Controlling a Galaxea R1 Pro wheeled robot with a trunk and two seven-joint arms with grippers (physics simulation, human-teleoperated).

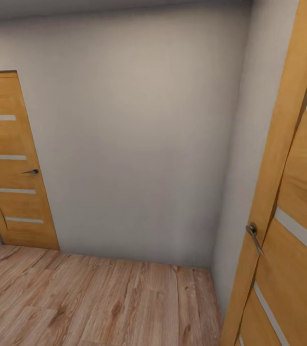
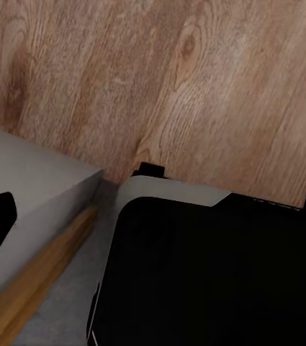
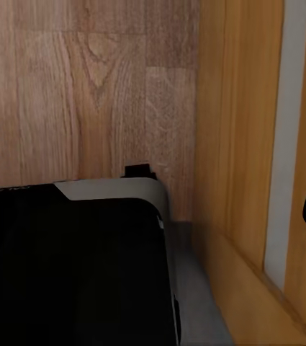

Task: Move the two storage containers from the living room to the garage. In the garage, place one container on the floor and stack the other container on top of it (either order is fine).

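The robot faces a white wall [image 1: 139, 134] between two wooden doors, at nine [image 1: 14, 163] and three o'clock [image 1: 293, 202]; no bins visible, hauling seemingly pending; pincer states cannot be told

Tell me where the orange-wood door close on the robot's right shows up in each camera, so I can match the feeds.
Head view: the near door runs down the right edge, handle low on it.
Right wrist view: the same door, with its pale glass slit, stands beside the robot's dark base.
Left wrist view: I cannot tell.
Shared landmark: the wood plank floor.
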